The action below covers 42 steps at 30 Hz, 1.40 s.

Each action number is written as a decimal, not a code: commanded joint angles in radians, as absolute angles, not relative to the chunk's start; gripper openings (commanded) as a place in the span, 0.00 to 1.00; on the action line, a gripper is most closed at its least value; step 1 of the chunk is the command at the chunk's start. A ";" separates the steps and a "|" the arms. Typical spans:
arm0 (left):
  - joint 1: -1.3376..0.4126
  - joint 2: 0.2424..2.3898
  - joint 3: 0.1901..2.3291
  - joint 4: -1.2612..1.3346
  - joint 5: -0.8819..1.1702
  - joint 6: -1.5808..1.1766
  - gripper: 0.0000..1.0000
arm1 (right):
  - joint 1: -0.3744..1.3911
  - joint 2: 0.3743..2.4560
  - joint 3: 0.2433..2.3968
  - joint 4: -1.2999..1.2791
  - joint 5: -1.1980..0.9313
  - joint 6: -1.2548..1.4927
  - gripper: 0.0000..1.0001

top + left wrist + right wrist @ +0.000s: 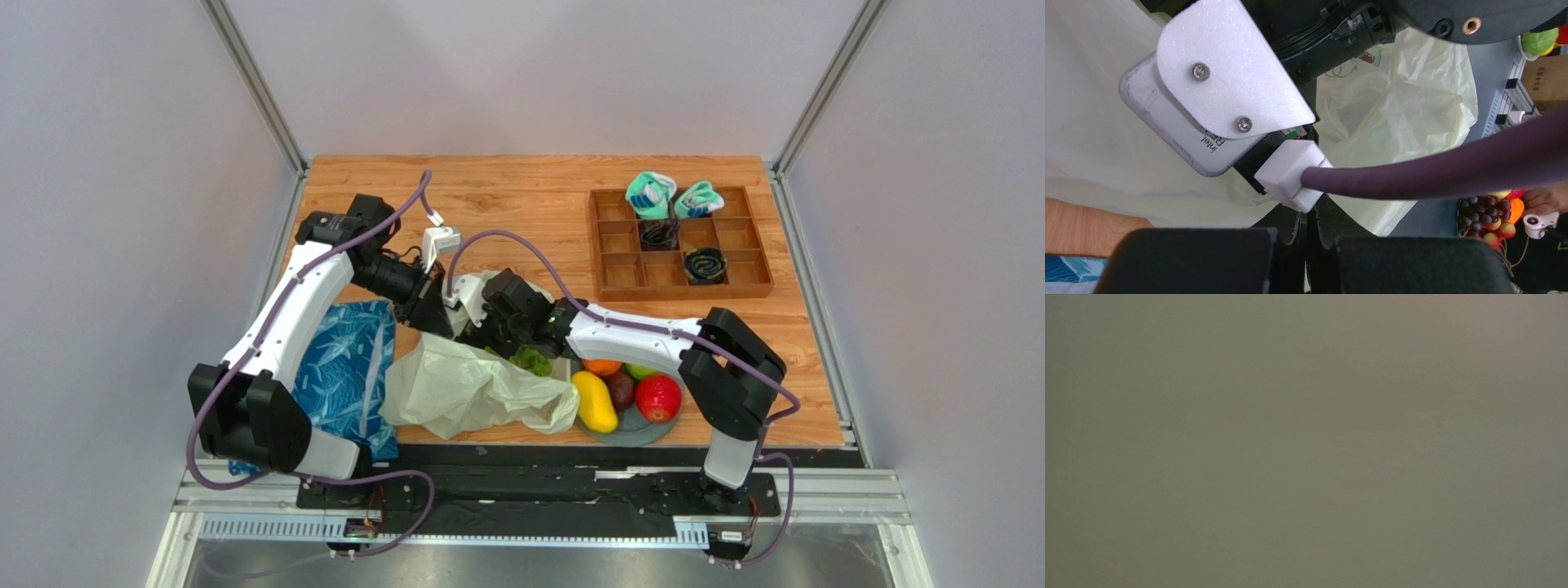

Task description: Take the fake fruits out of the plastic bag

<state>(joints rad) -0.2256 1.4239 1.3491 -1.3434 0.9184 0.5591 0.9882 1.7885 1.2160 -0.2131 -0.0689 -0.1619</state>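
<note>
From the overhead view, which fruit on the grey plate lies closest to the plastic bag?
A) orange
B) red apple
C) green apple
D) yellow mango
D: in the top view the yellow mango lies at the left edge of the plate, right beside the plastic bag, while the red apple sits on the plate's far right.
</note>
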 commanded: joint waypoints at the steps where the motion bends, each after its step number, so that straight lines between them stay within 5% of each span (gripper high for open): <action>1: -0.224 1.431 1.379 -1.505 0.976 0.606 0.00 | 1.003 1.835 1.249 -0.202 -0.103 -0.169 1.00; 8: -0.224 1.433 1.367 -1.491 0.983 0.604 0.00 | 1.026 1.919 1.262 -0.213 -0.117 -0.201 0.97; 18: -0.224 1.434 1.355 -1.473 0.943 0.607 0.00 | 1.006 1.820 1.363 -0.408 -0.136 -0.290 0.42; 25: -0.224 1.443 1.333 -1.390 0.885 0.578 0.00 | 0.914 1.550 1.382 -0.641 -0.502 -0.348 0.37; 33: -0.224 1.503 1.382 -1.322 0.868 0.552 0.00 | 0.767 1.359 1.344 -0.774 -0.658 -0.448 0.40; 42: -0.224 1.549 1.456 -1.325 0.850 0.548 0.00 | 0.643 1.241 1.214 -0.966 -0.394 -0.445 0.40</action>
